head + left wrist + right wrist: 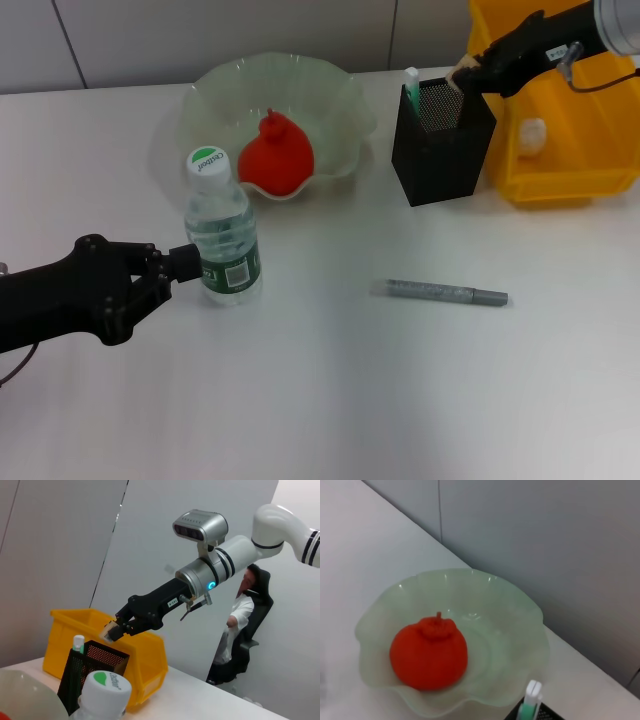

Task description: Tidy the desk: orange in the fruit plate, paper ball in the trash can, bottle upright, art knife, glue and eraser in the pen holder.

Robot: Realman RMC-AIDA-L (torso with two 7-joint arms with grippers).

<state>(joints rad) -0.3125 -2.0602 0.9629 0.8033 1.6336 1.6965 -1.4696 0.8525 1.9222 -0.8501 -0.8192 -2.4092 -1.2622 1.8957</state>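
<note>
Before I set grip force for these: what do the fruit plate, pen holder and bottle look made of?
Fruit plate: pale green, translucent and wavy-rimmed, probably glass or plastic. Pen holder: matte black perforated mesh, likely metal. Bottle: clear thin plastic with a white and green cap and green label, standing upright at the left gripper.

A white table [330, 400] holds a pale green fruit plate [340, 115] at the back, a black mesh pen holder [440, 165] beside a yellow bin [570, 165], an upright water bottle [222, 235], and a grey art knife [440, 292] lying flat.
</note>
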